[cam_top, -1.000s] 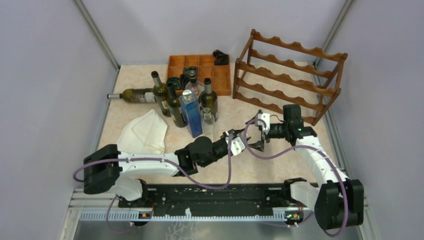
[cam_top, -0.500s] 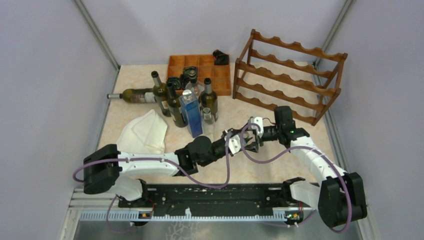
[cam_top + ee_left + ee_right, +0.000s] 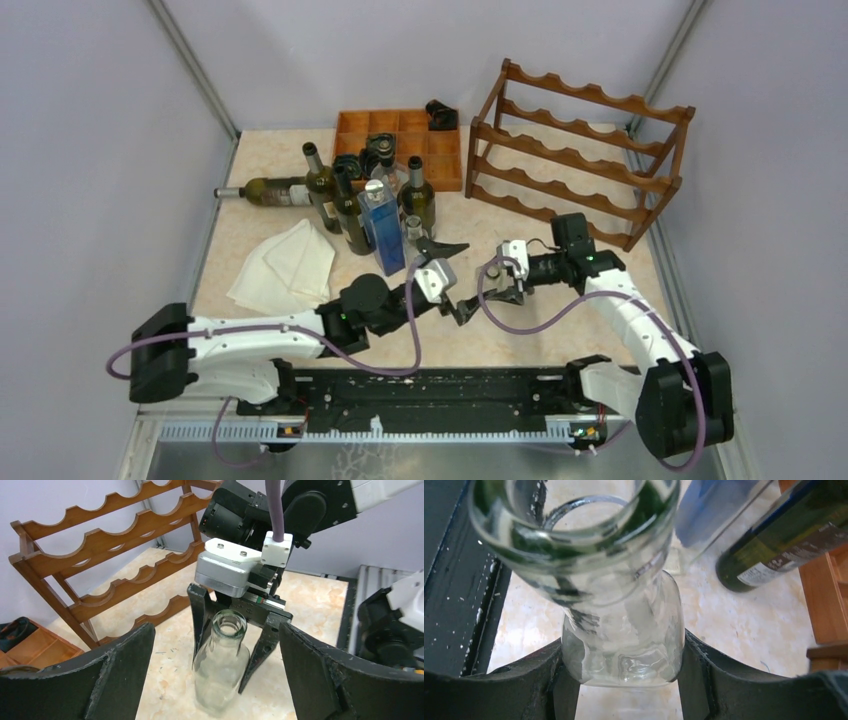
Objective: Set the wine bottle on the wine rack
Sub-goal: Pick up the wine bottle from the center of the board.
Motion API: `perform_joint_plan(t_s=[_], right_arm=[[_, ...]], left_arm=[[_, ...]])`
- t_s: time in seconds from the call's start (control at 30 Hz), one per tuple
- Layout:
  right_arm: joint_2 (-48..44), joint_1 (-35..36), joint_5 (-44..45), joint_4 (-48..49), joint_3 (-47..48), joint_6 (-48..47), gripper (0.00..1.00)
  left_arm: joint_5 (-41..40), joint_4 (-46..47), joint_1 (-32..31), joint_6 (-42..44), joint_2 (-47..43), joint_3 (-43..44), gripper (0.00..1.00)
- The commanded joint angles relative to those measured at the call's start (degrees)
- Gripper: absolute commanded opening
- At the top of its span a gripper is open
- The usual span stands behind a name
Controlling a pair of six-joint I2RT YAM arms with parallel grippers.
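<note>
A clear glass wine bottle (image 3: 222, 665) stands about upright near the table's middle; whether its base touches the top I cannot tell. My right gripper (image 3: 497, 283) is shut on its lower body, one black finger on each side (image 3: 624, 665). The bottle (image 3: 624, 630) fills the right wrist view, mouth towards the camera. My left gripper (image 3: 452, 280) hangs wide open just left of it, its fingers (image 3: 125, 675) well apart from the glass. The reddish-brown wine rack (image 3: 580, 150) stands at the back right, behind the right gripper (image 3: 220, 675). The rack (image 3: 110, 555) shows no bottles.
Several dark bottles (image 3: 340, 200) and a blue flask (image 3: 383, 232) stand left of centre. One bottle (image 3: 270, 188) lies on its side beside them. A white cloth (image 3: 290, 262) lies at the front left. An orange compartment tray (image 3: 400, 140) sits at the back.
My left gripper has opened and drawn back to the left, off the clear bottle. My right gripper has moved in leftward and closed on the bottle's body.
</note>
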Motion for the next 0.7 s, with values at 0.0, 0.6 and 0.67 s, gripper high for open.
perform_joint_plan(t_s=[0.0, 0.6, 0.67], right_arm=[[-2.3, -3.1, 1.4, -12.2, 5.6, -11.1, 0.0], [-2.3, -3.6, 52.6, -45.6, 25.7, -51.0, 0.0], [-2.5, -3.6, 56.3, -43.4, 24.1, -56.0, 0.0]], left_arm=[[2.6, -10.4, -0.4, -7.5, -8.0, -0.7, 0.99], [15.5, -17.2, -0.4, -22.6, -18.3, -17.4, 0.99], [13.8, -16.9, -0.4, -22.4, -17.5, -18.3, 0.99]])
